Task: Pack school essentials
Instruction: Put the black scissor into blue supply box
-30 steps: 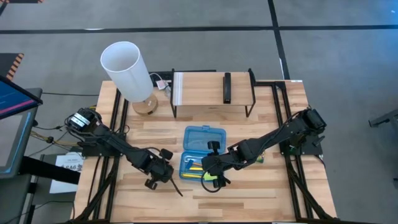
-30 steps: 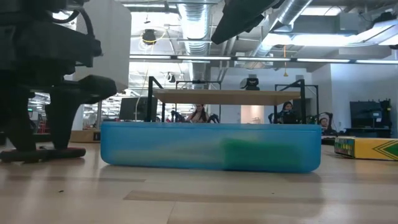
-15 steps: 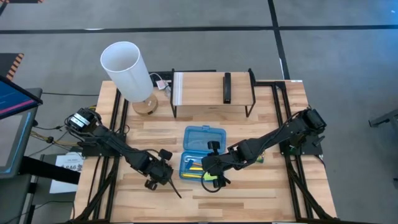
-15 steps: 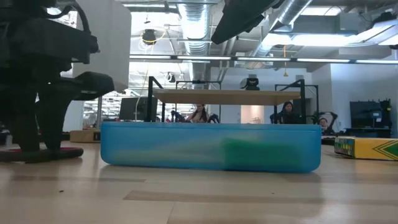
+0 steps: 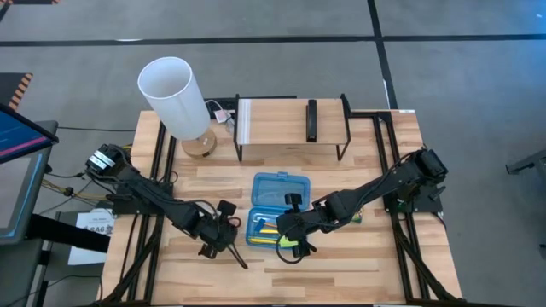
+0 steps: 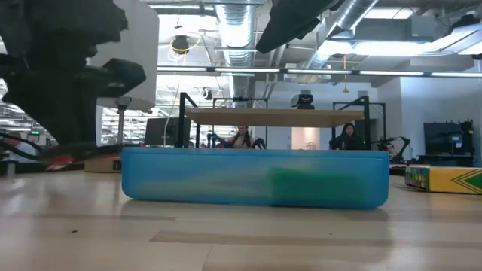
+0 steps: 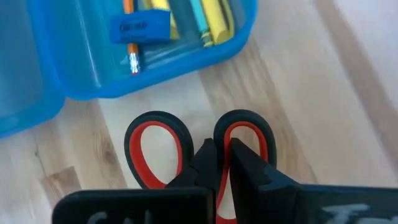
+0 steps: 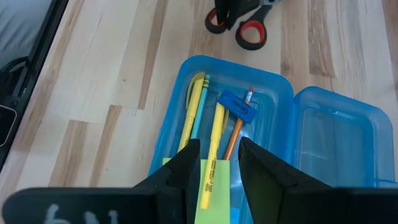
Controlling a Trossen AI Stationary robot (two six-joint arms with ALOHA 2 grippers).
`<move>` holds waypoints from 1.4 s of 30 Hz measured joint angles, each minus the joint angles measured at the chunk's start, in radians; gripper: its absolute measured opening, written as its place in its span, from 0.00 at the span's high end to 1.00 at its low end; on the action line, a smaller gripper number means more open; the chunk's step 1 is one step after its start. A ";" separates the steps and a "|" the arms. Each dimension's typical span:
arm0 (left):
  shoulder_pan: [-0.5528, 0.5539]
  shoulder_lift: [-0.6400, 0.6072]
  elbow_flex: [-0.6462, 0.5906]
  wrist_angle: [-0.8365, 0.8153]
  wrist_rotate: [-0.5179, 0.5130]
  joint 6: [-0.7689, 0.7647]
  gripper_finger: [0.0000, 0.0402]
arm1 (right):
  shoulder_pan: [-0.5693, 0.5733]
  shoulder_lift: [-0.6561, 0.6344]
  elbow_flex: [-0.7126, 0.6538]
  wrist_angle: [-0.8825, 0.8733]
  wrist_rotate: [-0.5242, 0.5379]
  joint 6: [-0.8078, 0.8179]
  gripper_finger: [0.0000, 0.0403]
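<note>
Black scissors with red-lined handles lie just left of the open blue case, and my left gripper is shut on them. The case's tray holds yellow pencils, a light-blue stick, an orange pencil and a blue eraser. My right gripper hangs over the tray's near end, part open above a yellow-green sticky-note pad. A crayon box lies on the table to the right of the case. My left gripper pinches the scissors between its two fingers where the two handle loops meet. The fingers come steeply from above. The handle end is off the table, and the blades point toward the near edge. My right gripper holds nothing between its fingers. The fingers slant down from the table's right. The pad lies below the fingers, in the tray's near end.
A white lamp stands at the far left. A low rack at the far middle bears a black bar. The case's lid lies open toward the far side. Bare wood runs along the near edge.
My left gripper has shut on the scissors' handles and then risen, taking the handle end up off the table.
</note>
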 joint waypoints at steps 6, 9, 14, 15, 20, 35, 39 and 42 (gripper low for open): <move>-0.003 -0.012 0.054 -0.004 -0.028 0.022 1.00 | 0.000 -0.022 -0.002 -0.078 0.036 0.003 0.68; -0.003 -0.006 0.129 0.001 -0.045 0.049 1.00 | 0.000 -0.065 0.000 -0.108 0.070 0.018 0.68; 0.012 0.035 0.252 0.051 -0.068 0.099 1.00 | 0.009 -0.147 0.000 -0.145 0.129 0.029 0.68; 0.017 0.056 0.279 0.046 -0.069 0.101 1.00 | 0.014 -0.164 0.000 -0.150 0.147 0.030 0.69; 0.048 0.232 0.451 0.003 -0.065 0.126 1.00 | 0.047 -0.234 0.000 -0.208 0.248 0.059 0.69; 0.182 0.632 0.941 -0.118 -0.012 -0.117 1.00 | 0.198 -0.323 0.000 -0.474 0.431 0.287 0.70; 0.193 0.655 0.948 -0.136 0.001 -0.142 1.00 | 0.214 -0.320 0.000 -0.492 0.447 0.303 0.70; 0.200 0.655 0.948 -0.191 0.019 -0.166 0.95 | 0.217 -0.314 0.001 -0.495 0.447 0.307 0.70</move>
